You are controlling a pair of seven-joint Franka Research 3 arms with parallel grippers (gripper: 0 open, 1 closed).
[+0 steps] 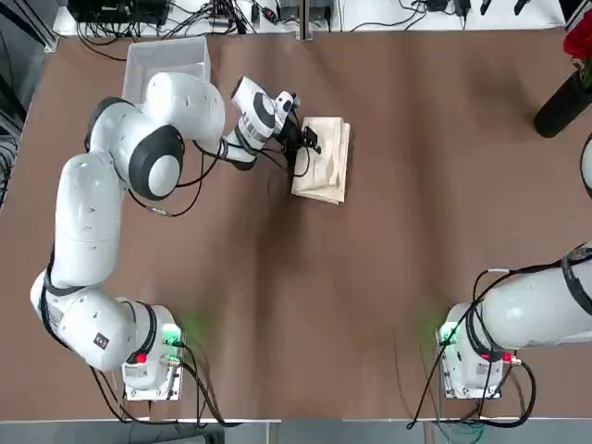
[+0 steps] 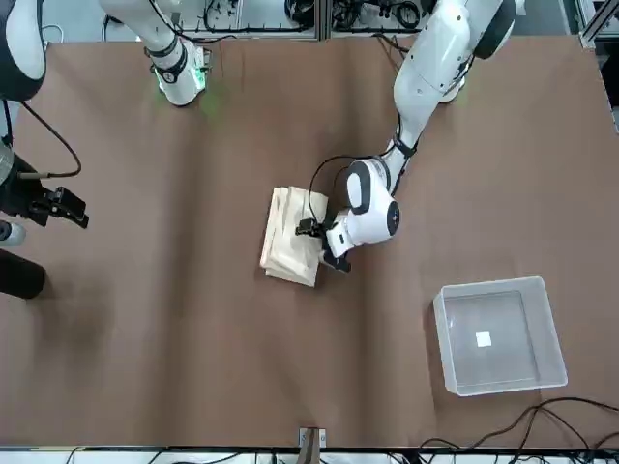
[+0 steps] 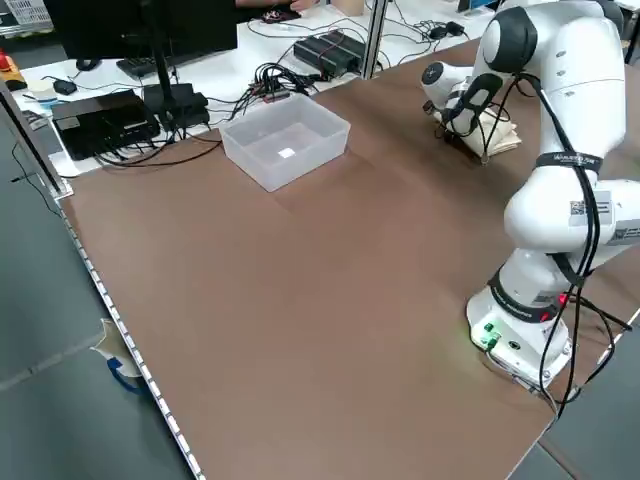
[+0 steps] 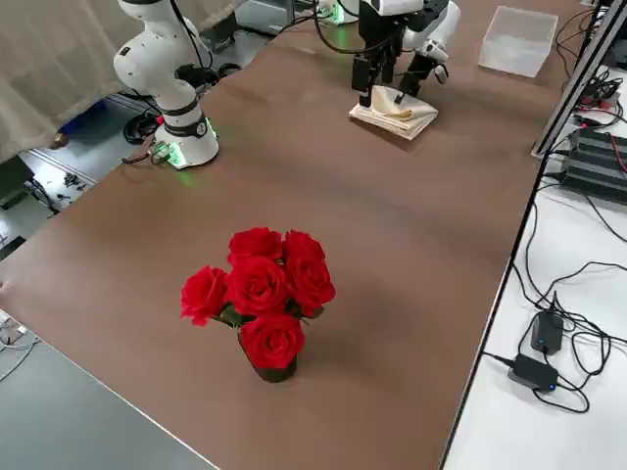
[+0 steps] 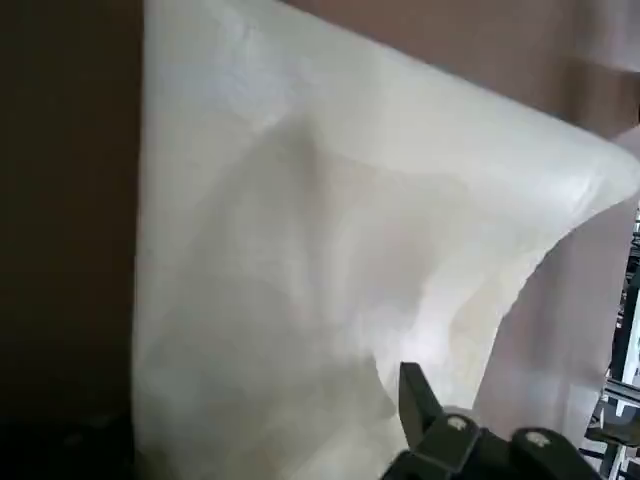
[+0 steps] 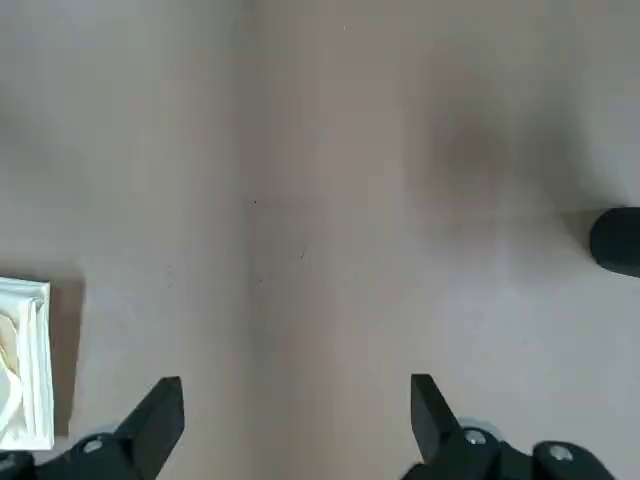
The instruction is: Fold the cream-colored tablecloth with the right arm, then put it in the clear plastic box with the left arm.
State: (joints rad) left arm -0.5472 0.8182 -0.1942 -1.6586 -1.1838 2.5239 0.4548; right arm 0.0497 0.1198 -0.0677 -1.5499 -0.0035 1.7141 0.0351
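Left gripper (image 2: 317, 244): I am open at the near edge of the folded cream-colored tablecloth (image 1: 326, 159).
Clear plastic box (image 1: 166, 59): sitting well apart from the tablecloth.
Right gripper (image 6: 290, 425): I am hovering spread, far from the tablecloth.

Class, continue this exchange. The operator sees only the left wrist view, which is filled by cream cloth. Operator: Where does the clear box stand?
Observer: The clear plastic box stands at the far edge of the table, on the robot's left, apart from the tablecloth.
Operator: Is anything in it?
Observer: Only a small white label.
Operator: Is the right claw in my way?
Observer: No. The right claw hangs open over bare table, well off to the cloth's other side.
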